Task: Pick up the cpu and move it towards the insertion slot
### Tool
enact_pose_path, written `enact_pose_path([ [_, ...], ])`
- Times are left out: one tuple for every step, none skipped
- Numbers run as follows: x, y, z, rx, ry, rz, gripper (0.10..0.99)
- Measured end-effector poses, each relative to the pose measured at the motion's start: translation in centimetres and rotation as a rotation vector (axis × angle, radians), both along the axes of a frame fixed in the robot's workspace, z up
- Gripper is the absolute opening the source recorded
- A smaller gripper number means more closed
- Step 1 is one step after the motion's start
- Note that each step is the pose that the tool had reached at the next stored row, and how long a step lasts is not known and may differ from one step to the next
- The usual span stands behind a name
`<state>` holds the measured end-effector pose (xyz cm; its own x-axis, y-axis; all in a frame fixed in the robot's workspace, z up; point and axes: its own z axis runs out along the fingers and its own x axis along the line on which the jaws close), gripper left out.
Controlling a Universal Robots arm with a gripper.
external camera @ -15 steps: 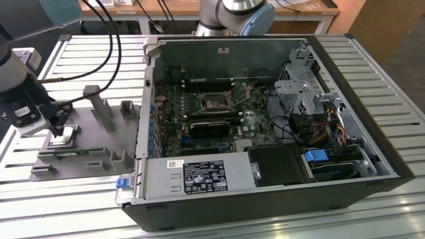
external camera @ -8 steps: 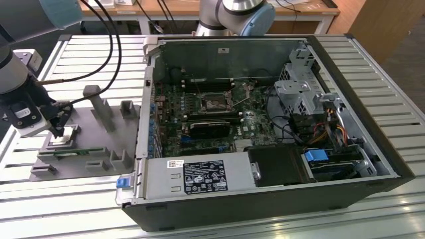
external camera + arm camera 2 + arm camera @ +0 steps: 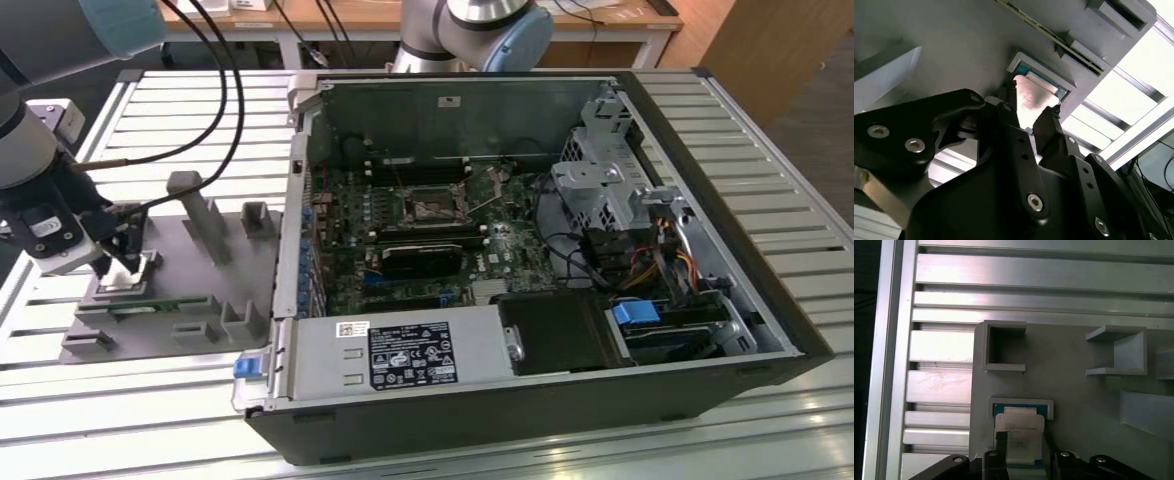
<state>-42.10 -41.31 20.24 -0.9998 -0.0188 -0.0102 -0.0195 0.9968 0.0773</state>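
The cpu [image 3: 1019, 427] is a pale silvery square chip lying in a shallow recess of the grey plastic tray [image 3: 1074, 390]. In both wrist views my gripper [image 3: 1031, 100] straddles it, one black fingertip against each of two opposite edges, opening around the chip, which is level with its recess. In the exterior view the gripper [image 3: 127, 268] stands over the tray's corner nearest the exterior view's left. The insertion slot [image 3: 434, 205], a silvery frame with a dark centre, sits on the motherboard inside the open computer case [image 3: 747, 300], well off toward the exterior view's right.
Upright grey blocks [image 3: 200, 210] rise from the tray between the gripper and the case wall [image 3: 296, 200]. Black cables [image 3: 220, 60] hang over the slatted aluminium table [image 3: 174, 110]. A second arm's base [image 3: 467, 30] stands behind the case. A black card [image 3: 414, 262] lies below the socket.
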Motion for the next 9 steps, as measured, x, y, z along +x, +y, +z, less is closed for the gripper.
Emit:
enact_pose_path([
  [0.0,0.0,0.0,0.0,0.0,0.0,0.408],
  [0.0,0.0,0.0,0.0,0.0,0.0,0.467],
  [0.0,0.0,0.0,0.0,0.0,0.0,0.467],
  [0.0,0.0,0.0,0.0,0.0,0.0,0.525],
  [0.0,0.0,-0.01,0.0,0.0,0.0,0.58],
  [0.0,0.0,-0.01,0.0,0.0,0.0,0.58],
  [0.0,0.0,-0.01,0.0,0.0,0.0,0.58],
  [0.0,0.0,-0.01,0.0,0.0,0.0,0.647],
  [0.0,0.0,-0.08,0.0,-0.0004,0.0,0.647],
])
